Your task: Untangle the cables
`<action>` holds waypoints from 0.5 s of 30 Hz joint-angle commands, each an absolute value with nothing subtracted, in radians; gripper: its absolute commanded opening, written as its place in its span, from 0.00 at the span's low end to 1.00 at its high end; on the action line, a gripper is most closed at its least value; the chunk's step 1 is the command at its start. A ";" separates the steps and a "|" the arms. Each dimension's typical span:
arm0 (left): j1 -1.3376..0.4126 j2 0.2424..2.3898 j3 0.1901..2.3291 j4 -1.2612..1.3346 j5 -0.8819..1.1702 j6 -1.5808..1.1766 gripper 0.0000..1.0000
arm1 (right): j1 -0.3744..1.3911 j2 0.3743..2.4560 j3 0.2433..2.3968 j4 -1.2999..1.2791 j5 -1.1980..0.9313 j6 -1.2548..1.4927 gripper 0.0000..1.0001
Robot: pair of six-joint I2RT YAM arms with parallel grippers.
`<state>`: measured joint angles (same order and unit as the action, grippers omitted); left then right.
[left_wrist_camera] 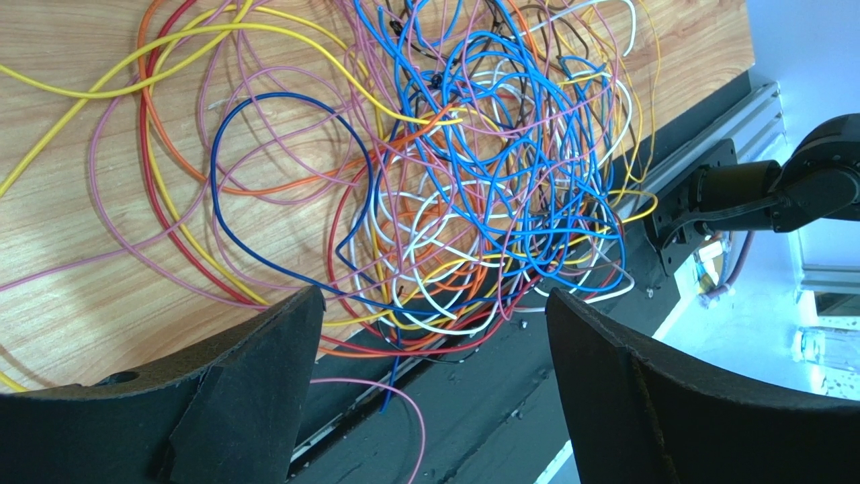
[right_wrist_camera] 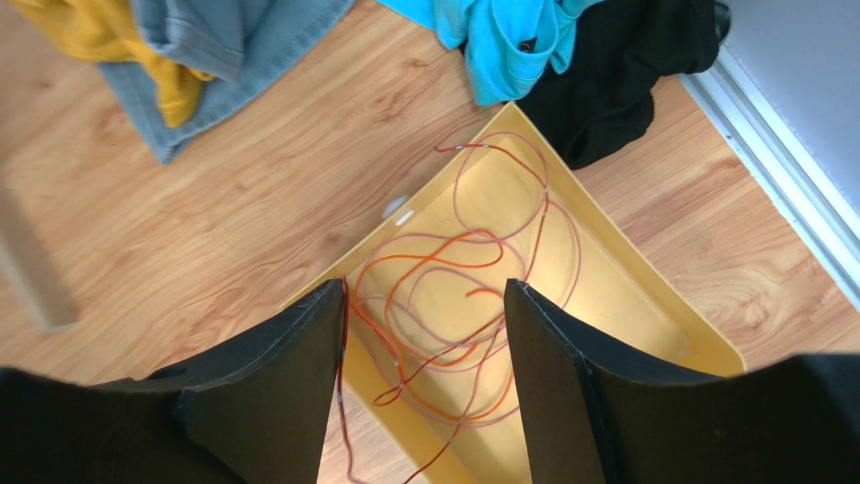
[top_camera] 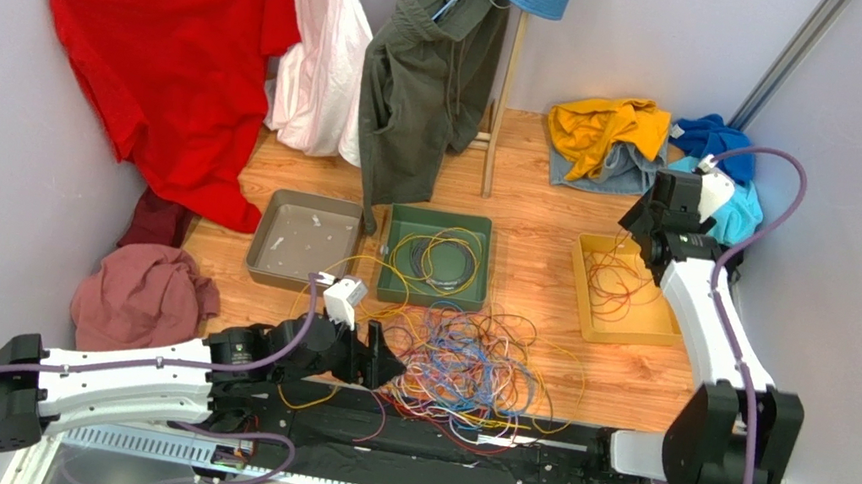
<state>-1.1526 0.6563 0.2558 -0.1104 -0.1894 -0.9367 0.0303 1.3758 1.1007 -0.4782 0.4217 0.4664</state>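
Right gripper (right_wrist_camera: pixel 424 303) over tray (right_wrist_camera: pixel 626 292) stood parted, empty; red cable (right_wrist_camera: pixel 343 403) maybe clung to finger (right_wrist_camera: pixel 293 363), risked dragging out. Left gripper (left_wrist_camera: pixel 432 303), far from tray, gaped empty.

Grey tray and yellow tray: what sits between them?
The green tray, with a few looped cables inside it, then a stretch of bare wooden table. The top view shows this.

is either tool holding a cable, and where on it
Nothing is held. The left tool stands open facing the tangle of cables; the right tool stands open above the yellow tray, a red strand beside one finger, unpinched.
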 commanded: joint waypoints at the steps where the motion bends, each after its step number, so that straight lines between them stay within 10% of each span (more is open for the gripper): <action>1: -1.157 0.643 0.276 -0.077 -0.199 -0.917 0.90 | 0.029 1.181 1.048 -0.453 0.335 0.572 0.62; 15: -1.155 0.703 0.342 -0.101 -0.198 -0.923 0.89 | 0.061 0.991 0.809 -0.341 0.207 0.615 0.47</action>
<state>-1.1526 0.7025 0.3065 -0.1143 -0.1917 -0.9295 0.0307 1.0142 0.8162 -0.4274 0.3283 0.6128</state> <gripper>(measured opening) 0.895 0.508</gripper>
